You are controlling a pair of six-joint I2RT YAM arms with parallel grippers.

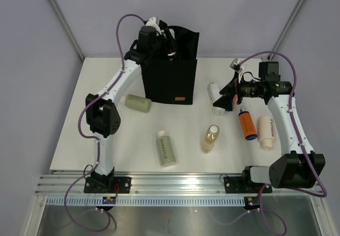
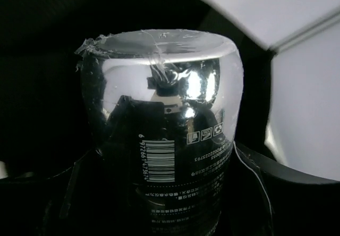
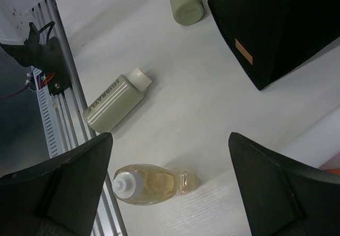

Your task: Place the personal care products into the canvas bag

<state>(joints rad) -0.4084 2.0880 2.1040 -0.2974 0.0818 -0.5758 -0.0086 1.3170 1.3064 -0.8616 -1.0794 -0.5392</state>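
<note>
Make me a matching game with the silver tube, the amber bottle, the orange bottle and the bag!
1. silver tube
2. amber bottle
3. orange bottle
4. canvas bag

A. standing upright, black
B. has a blue cap
C. gripped by the left tool
D. lying flat, pale cap

Pairs: 1-C, 2-D, 3-B, 4-A

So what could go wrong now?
The left hand holds the silver tube at the floppy top edge of the canvas bag; the tube might snag there and drop outside. The open right hand hangs well above the white bottle and could bump it if it comes down, sending it rolling.
</note>
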